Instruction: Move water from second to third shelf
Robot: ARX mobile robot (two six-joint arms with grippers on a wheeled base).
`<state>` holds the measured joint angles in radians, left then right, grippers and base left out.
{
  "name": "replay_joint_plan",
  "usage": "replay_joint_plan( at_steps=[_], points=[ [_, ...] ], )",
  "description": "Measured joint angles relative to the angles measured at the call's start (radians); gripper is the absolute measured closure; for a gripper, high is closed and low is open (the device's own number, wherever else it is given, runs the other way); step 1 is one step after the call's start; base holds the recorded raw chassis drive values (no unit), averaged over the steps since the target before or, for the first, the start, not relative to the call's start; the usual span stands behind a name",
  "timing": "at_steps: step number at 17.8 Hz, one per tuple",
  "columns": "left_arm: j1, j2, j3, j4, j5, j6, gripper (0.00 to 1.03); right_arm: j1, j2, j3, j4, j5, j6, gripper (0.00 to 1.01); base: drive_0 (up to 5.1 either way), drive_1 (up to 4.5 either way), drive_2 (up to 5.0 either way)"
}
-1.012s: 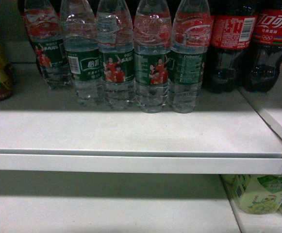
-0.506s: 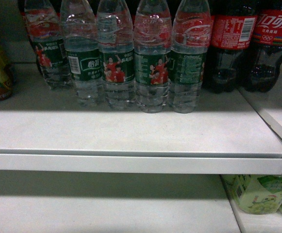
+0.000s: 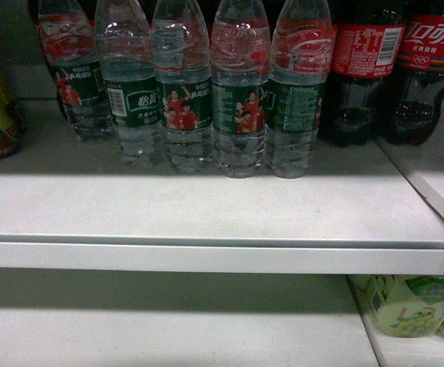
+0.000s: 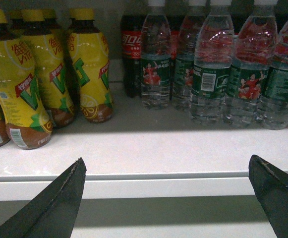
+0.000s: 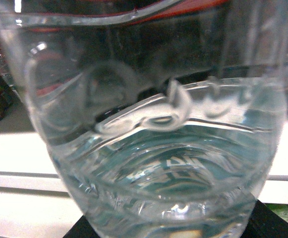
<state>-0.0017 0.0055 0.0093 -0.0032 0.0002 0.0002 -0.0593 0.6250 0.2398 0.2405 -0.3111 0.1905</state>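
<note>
your right fingers (image 5: 168, 233) sit clamped low on a water bottle (image 5: 153, 148) (base filling that view), ready for the third shelf (image 3: 168, 321); left fingers (image 4: 168, 198) spread apart.

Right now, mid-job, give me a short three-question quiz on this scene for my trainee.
1. Head view: how many water bottles stand on the upper shelf?
2. True or false: the left gripper is open.
3. Head view: what stands right of the water? A) cola bottles B) milk cartons C) nothing
Key: 1 five; 2 true; 3 A.
</note>
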Motion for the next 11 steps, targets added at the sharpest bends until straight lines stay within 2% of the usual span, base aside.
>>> replay_joint_plan(
  at_steps=[11],
  points=[
    [0.0, 0.0, 0.0, 0.0, 0.0, 0.0, 0.05, 0.0, -0.005, 0.0, 0.003, 0.001, 0.0, 0.59, 0.0, 0.0, 0.0]
  ],
)
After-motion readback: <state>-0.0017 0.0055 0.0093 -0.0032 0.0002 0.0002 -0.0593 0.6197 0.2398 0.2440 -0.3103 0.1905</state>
